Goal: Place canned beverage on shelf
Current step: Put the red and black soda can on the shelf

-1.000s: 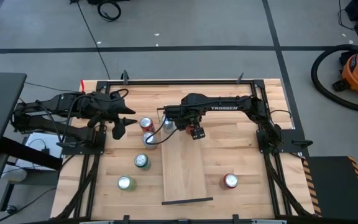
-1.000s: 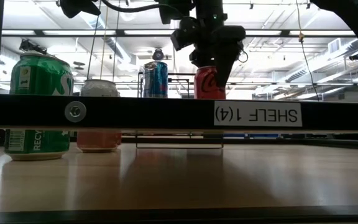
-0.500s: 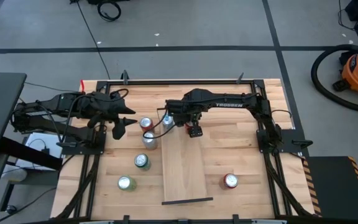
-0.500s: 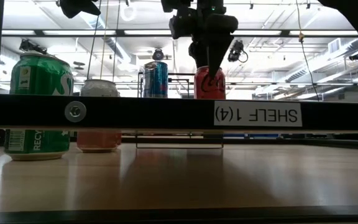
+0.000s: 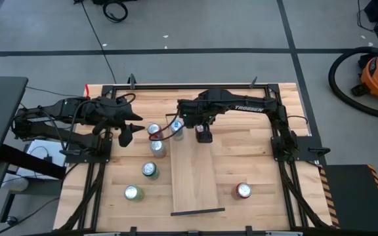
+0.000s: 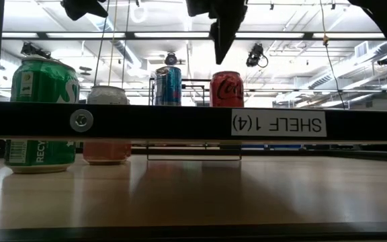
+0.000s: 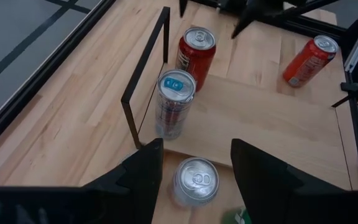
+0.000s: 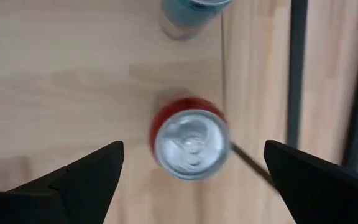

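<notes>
The shelf (image 5: 195,177) is a long pale board on the table with a black wire rail (image 7: 143,93) at its far end. A red cola can (image 8: 188,146) stands upright on the shelf near that rail; it also shows in the low view (image 6: 226,89). A slim blue can (image 7: 174,102) stands beside it at the shelf's far left corner. My right gripper (image 8: 193,155) hangs open straight above the red can, clear of it (image 6: 222,33). My left gripper (image 7: 197,149) is open and empty at the table's left (image 5: 131,131).
A silver-topped can (image 7: 194,180) stands on the table just ahead of my left gripper. Two green cans (image 5: 149,170) (image 5: 133,192) stand left of the shelf. Another red can (image 5: 243,191) stands right of it. The shelf's near half is bare board.
My right gripper has gone straight up from the top of the red cola can and now hangs well above it. The can stays upright on the shelf where it was.
</notes>
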Controlling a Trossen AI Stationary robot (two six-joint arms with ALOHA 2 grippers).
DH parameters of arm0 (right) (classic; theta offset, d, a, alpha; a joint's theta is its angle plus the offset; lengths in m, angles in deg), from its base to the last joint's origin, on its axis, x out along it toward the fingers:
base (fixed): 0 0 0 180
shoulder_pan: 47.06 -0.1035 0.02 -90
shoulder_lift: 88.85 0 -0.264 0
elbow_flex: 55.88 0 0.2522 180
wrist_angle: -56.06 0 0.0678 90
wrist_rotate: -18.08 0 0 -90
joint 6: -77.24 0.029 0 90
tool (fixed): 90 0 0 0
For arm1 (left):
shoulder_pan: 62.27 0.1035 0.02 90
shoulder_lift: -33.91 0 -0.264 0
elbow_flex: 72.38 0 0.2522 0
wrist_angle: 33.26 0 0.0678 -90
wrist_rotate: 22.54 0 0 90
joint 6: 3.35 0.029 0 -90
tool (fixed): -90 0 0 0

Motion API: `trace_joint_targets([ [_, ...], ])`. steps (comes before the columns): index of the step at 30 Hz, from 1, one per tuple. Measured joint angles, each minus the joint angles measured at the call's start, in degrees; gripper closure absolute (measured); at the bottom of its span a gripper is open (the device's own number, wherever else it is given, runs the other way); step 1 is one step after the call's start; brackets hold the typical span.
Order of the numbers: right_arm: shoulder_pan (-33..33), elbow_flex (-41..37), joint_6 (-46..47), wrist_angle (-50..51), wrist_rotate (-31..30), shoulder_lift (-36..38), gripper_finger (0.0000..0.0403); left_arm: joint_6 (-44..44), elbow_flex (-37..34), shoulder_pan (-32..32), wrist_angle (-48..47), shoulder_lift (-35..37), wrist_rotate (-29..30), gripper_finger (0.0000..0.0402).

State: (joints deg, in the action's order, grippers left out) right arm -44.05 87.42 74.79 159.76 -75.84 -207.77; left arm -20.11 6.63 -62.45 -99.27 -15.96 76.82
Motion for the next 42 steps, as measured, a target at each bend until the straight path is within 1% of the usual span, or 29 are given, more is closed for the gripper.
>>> trace_joint_targets([
  [3,-0.04,-1.48,3.97,0.10,4.43,1.19,0.0005,-0.24,0.00,0.00,-0.31,0.02,-0.11,0.0203],
  [4,-0.04,-1.65,4.87,0.04,4.61,1.52,0.0005,-0.43,0.00,0.00,-0.33,0.02,-0.38,0.0203],
  [7,-0.04,-3.73,7.89,-0.11,2.85,3.58,0.0008,-0.71,0.00,0.00,-0.79,0.00,-1.63,0.0203],
  [12,0.48,-8.48,10.21,-0.78,0.72,9.04,0.0017,-0.16,0.00,-0.02,-1.27,0.00,-2.01,0.0203],
  [16,1.37,-15.88,11.31,-3.33,1.03,12.15,0.0027,0.92,0.00,0.00,-1.28,0.00,-1.99,0.0203],
  [18,1.91,-20.68,12.58,-6.04,2.73,14.08,0.0032,0.95,0.00,0.00,-1.27,0.00,-1.99,0.0203],
  [23,2.45,-32.69,14.90,-17.63,5.02,17.51,0.0040,0.90,0.00,0.00,-1.25,0.00,-1.99,0.0203],
  [28,2.45,-39.25,14.96,-23.72,5.05,18.11,0.0047,0.90,0.00,0.00,-1.25,0.00,-1.97,0.0203],
  [32,2.43,-42.63,14.87,-30.06,5.05,18.11,0.0054,0.90,0.00,0.00,-1.24,0.00,-1.97,0.0203],
  [35,2.64,-44.51,14.24,-32.99,4.51,18.11,0.0055,0.88,0.00,0.00,-1.23,0.00,-1.97,0.0203],
  [38,2.67,-45.35,11.60,-33.59,2.95,18.11,0.0055,0.60,0.00,0.00,-1.23,0.00,-1.97,0.0203],
  [42,2.75,-45.44,5.68,-33.86,2.16,18.11,0.0055,0.36,0.00,0.00,-1.20,0.01,-1.95,0.0203],
])
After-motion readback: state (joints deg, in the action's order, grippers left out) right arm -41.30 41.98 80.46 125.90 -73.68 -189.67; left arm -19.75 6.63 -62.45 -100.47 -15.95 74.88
